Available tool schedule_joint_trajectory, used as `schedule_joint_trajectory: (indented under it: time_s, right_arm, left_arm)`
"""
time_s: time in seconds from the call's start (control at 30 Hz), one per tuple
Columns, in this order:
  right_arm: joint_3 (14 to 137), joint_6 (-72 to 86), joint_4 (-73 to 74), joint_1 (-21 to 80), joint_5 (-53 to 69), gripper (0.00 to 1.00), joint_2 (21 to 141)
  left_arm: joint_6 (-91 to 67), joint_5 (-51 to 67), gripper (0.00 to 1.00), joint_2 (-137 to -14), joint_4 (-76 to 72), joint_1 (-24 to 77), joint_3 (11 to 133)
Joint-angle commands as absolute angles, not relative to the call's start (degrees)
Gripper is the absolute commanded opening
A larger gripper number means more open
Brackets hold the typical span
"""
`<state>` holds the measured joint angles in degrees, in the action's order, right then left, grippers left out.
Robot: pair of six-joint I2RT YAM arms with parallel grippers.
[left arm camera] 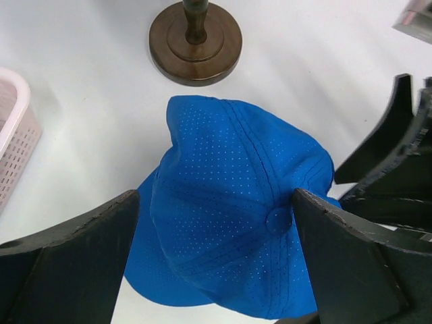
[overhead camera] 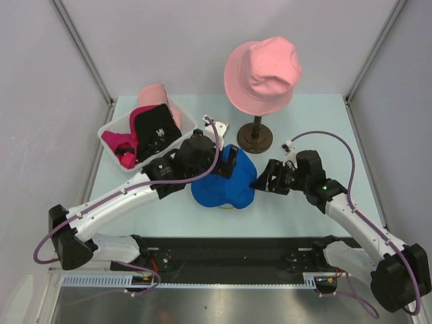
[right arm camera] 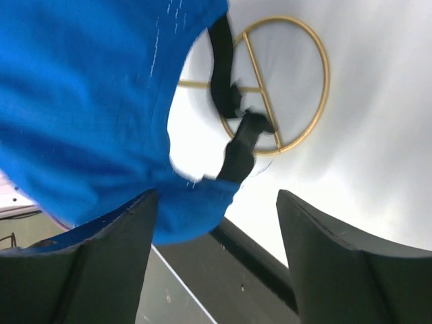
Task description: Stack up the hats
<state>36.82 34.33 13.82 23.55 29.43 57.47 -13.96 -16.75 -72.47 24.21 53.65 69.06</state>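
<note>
The royal-blue cap (overhead camera: 219, 189) sits on a gold wire stand mid-table, crown up. My left gripper (overhead camera: 227, 162) hovers over it, open, with its fingers (left arm camera: 81, 263) straddling the crown (left arm camera: 229, 202) without pinching. My right gripper (overhead camera: 260, 181) is open at the cap's right edge; the blue brim or rim (right arm camera: 81, 121) lies against its left finger (right arm camera: 88, 270), and the cap's black back strap (right arm camera: 233, 135) hangs free. The salmon-pink bucket hat (overhead camera: 262, 71) sits on a stand at the back. The magenta cap (overhead camera: 118, 145) lies in the basket, and the light-pink cap (overhead camera: 158, 94) is at its far edge.
The white slatted basket (overhead camera: 108, 128) at back left also holds a black item (overhead camera: 155, 128). The stand's round wooden base (overhead camera: 256, 138) is just behind the blue cap and also shows in the left wrist view (left arm camera: 196, 44). The gold wire stand's ring (right arm camera: 277, 84) base lies on the table under the cap.
</note>
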Motion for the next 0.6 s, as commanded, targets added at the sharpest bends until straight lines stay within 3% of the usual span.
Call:
schedule_joint_trajectory:
  time_s: [0.0,0.2,0.57]
  right_arm:
    - [39.64,32.26,21.7,21.98,27.77,0.78,50.73]
    - [41.48,31.99,25.49,19.08,29.44,0.82,44.56]
    - [43.06,32.26,21.53,18.72,31.29,0.84,47.9]
  left_arm:
    - [-12.83,-17.93,1.0,-71.54,21.71,53.26,70.4]
    - [-12.57,-17.23,1.0,-71.1,21.71,53.26,71.54]
    - [-11.78,-16.61,1.0,-70.84,22.32,53.26,77.6]
